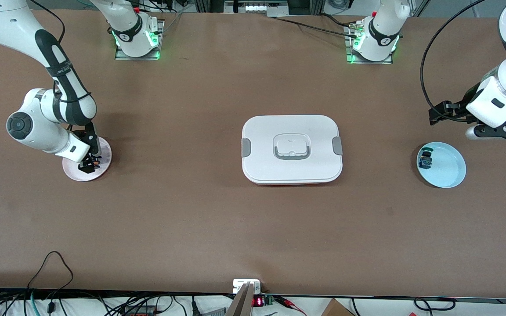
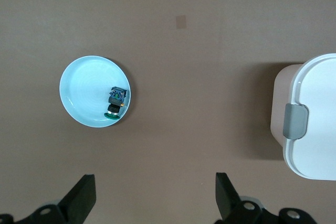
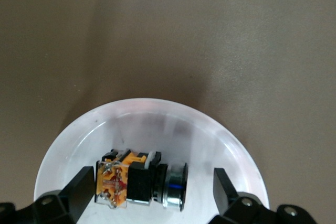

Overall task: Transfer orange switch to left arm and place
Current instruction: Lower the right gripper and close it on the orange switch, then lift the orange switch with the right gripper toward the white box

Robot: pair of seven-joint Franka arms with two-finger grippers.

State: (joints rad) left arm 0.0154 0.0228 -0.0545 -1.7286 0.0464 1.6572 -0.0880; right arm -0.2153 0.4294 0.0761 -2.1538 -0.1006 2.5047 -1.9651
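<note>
The orange switch [image 3: 136, 182] lies on its side in a pale pink plate [image 3: 157, 109] at the right arm's end of the table. In the front view only a bit of it [image 1: 96, 163] shows beside the fingers. My right gripper [image 3: 152, 192] is down in the plate [image 1: 103, 151], open, with one finger on each side of the switch. In the front view it [image 1: 88, 166] hides most of the switch. My left gripper [image 2: 156, 198] is open and empty, and waits up in the air [image 1: 505, 130] near a light blue plate. The white box [image 1: 291, 149] stands at the table's middle.
The light blue plate [image 1: 448, 171] at the left arm's end holds a small dark switch with a green-blue cap [image 1: 425, 159]. Both show in the left wrist view, the plate [image 2: 84, 93] and the switch [image 2: 115, 103], along with the box's clipped end [image 2: 315, 119].
</note>
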